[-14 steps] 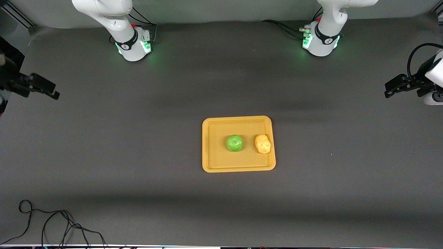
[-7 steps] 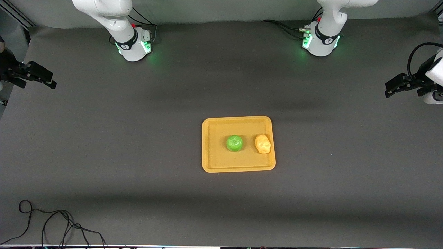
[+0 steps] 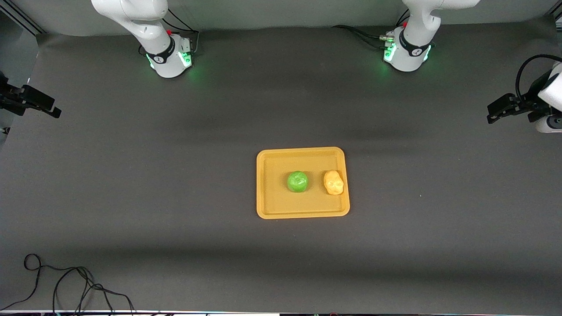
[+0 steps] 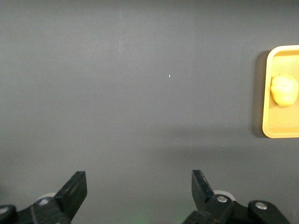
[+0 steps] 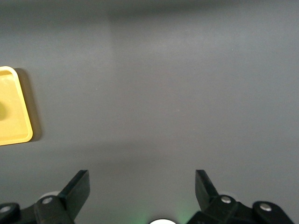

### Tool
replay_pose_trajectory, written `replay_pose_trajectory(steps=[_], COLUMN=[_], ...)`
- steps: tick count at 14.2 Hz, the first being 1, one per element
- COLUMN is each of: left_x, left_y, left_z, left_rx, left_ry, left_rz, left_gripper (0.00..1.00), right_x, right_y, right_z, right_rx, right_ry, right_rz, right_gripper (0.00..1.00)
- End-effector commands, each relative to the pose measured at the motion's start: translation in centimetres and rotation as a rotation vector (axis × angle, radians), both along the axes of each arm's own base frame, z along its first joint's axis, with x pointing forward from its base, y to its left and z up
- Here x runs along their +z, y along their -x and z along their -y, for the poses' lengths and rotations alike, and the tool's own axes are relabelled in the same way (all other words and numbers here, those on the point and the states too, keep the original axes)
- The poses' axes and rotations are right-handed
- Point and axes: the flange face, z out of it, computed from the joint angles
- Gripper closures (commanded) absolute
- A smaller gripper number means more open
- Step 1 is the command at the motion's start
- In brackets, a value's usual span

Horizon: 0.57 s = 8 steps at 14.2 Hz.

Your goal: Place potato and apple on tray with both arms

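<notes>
Potato and apple both lie on the flat rectangular orange-yellow plastic tray (image 3: 303,210) with its low raised rim, which sits on the dark grey table mat (image 3: 175,175) about midway between the two arms' ends. We see the small round glossy green apple (image 3: 297,181) near the tray's middle, and the lumpy yellow-tan potato (image 3: 333,182) beside it toward the left arm's end of the table, close against the rim there. The two are near each other but apart, with a strip of bare tray between them. Each lies on the side from which its arm would naturally reach, which is probably why they ended up in this order.

We judge the placing done: nothing of the task remains on the mat, and neither fruit is held.

Our left gripper (image 3: 498,112) hangs over the mat's edge at the left arm's end, well apart from the tray, its two black fingers (image 4: 74,189) spread wide with nothing between them (only bare mat shows in the gap). Our right gripper (image 3: 44,105) hangs over the mat's edge at the right arm's end, likewise spread wide and empty, its fingers (image 5: 78,186) framing bare mat, with only a corner of the tray showing in its wrist view. Both arms stand clear, so nothing risks nudging the fruit off the tray.

A loose black cable (image 3: 66,285) lies on the mat, nearer to the front camera than the tray.
</notes>
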Motion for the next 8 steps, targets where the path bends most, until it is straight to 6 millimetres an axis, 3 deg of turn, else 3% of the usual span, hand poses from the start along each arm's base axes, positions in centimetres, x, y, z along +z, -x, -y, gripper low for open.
replay_pose_trajectory(steps=[1,4,8], left_x=[0.1,0.0,0.1], left_y=[0.9,0.9,0.9], left_z=[0.0,0.0,0.3], left_rx=[-0.014,-0.014,-0.019], left_ry=[0.013,0.010,0.010], left_rz=[0.010,0.006,0.005], left_gripper=[0.00,0.00,0.00], right_x=[-0.1,-1.5,-2.6], right_y=[-0.8,-1.9,-2.5], right_z=[-0.4,-1.5,-1.5], right_rx=[0.013,0.037,0.038], right_ry=[-0.003,0.001,0.002], right_rz=[0.018,0.019,0.022], right_gripper=[0.00,0.00,0.00])
